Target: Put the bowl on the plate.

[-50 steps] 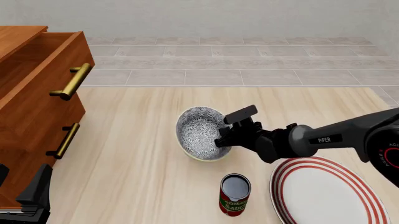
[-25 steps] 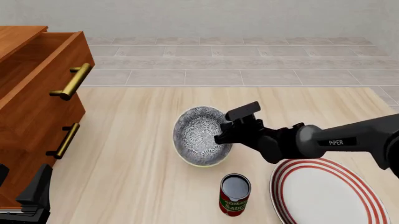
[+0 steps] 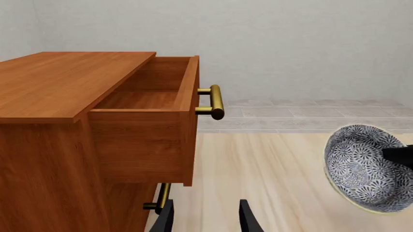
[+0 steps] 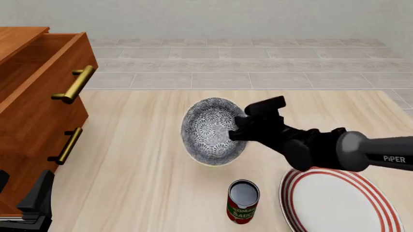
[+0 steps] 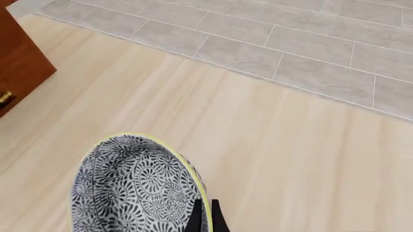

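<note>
The floral blue-grey bowl [image 4: 210, 128] hangs tilted on its side above the table, its opening turned toward the camera. My right gripper [image 4: 237, 131] is shut on the bowl's right rim; the right wrist view shows the two fingers pinching the cream rim of the bowl [image 5: 135, 186]. The white plate [image 4: 291, 186] with red rings lies flat at the front right, below and to the right of the bowl. My left gripper [image 3: 205, 220] stands open and holds nothing, low at the front left beside the dresser. The bowl [image 3: 361, 166] shows in the left wrist view too.
A red-labelled can [image 4: 243, 200] stands upright between the bowl and the plate's left edge. A wooden dresser [image 4: 38, 96] with brass handles and its top drawer [image 3: 154, 96] pulled open fills the left side.
The right gripper has lifted the bowl and carried it slightly up and to the right, and the bowl has tipped further onto its side. The left arm has stayed still.
</note>
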Controlling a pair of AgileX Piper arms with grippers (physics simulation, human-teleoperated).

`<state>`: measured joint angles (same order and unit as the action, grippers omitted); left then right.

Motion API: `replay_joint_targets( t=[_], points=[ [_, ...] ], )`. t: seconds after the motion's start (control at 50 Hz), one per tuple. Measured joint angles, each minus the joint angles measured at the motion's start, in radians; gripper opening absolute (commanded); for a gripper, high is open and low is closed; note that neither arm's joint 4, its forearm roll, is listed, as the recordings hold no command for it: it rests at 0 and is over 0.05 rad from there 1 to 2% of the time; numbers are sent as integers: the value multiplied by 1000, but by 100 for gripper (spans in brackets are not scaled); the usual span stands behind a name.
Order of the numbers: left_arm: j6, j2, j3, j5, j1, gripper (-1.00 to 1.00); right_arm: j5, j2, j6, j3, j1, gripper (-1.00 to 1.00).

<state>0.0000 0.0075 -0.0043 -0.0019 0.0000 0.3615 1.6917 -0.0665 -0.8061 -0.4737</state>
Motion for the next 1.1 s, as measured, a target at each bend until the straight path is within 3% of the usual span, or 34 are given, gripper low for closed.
replay_joint_targets(
  t=[0.38, 1.1],
  points=[
    [0, 0, 0, 0, 0, 100, -17, -178, -23, 69, 42, -100],
    [0, 0, 0, 0, 0, 100, -111, -493, -15, 234, 181, -100]
  ],
)
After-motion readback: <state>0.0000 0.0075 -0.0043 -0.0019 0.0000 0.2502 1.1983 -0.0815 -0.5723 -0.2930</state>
